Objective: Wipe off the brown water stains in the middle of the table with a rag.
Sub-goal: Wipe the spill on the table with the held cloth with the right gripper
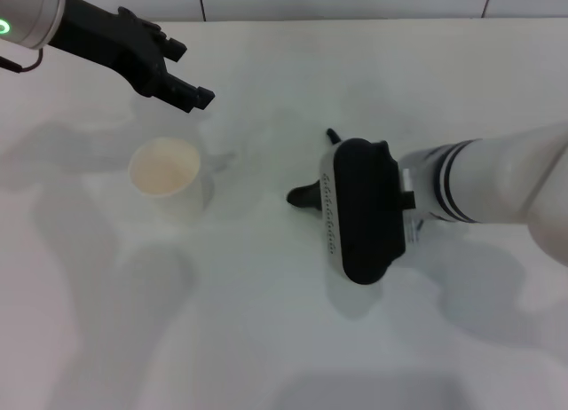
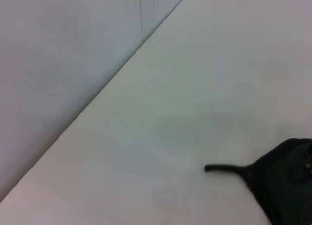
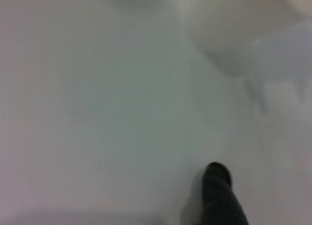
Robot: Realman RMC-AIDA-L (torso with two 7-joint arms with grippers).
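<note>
**Right arm lying low over the desk beside the cup; left arm hanging clear**

The white cup (image 1: 165, 175) is standing upright on the white desk (image 1: 266, 339) and serves here as the reference. The right gripper (image 1: 327, 172) is reaching in from the right side of the desk towards the cup, with its black wrist housing (image 1: 359, 210) lying low over the surface and stopping short of the cup, a strip of bare desk showing between them. Whether this gripper is open or closed cannot be told, since the housing is covering it. Two dark tips (image 1: 304, 196) are sticking out from under the housing on the side facing the cup. A similar thin dark tail (image 2: 225, 169) is showing in the left wrist view, and a dark rounded end (image 3: 218, 191) in the right wrist view. Whether these belong to the rag or to the gripper cannot be told. The left gripper (image 1: 188, 73) is hanging above the desk just behind the cup, its fingers (image 1: 200, 98) spread apart and holding nothing.
</note>
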